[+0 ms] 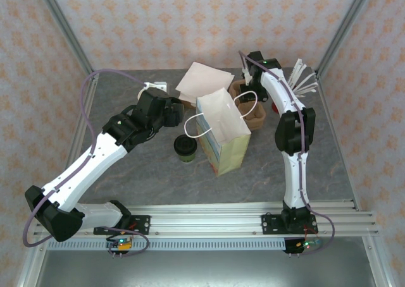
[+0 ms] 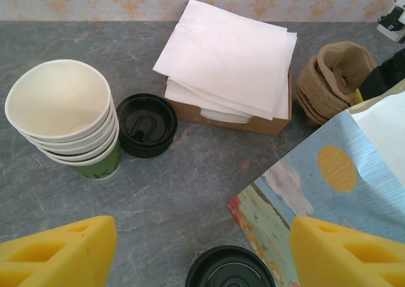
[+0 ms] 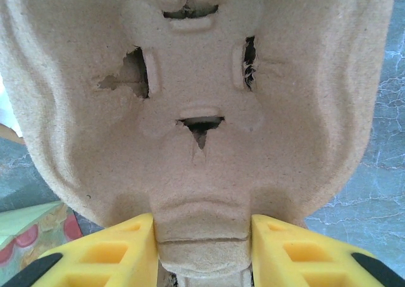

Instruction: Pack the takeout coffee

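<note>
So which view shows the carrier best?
Right wrist: the carrier is close up, holes and dents clear, its tab clamped in the right pincer. The top view shows it small, behind the bag. The left wrist view shows it tilted up on its stack, far right.

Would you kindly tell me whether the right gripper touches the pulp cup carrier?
Touching: the right wrist view shows the right gripper clamping the pulp cup carrier by its tab, no gap.
</note>
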Motion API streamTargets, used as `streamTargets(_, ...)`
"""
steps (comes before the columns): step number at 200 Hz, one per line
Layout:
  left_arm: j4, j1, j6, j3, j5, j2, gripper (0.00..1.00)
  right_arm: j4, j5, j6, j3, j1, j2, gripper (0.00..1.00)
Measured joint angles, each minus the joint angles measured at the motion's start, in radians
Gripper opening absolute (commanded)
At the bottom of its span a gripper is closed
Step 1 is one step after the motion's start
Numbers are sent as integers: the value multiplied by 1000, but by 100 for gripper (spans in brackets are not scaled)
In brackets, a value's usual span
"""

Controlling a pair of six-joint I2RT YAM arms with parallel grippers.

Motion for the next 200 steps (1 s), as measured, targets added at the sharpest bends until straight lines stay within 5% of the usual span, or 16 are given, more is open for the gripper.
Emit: streamTargets(200,1,0,-2,-1,4,7,73,-43,4,15,8,2,-21,35)
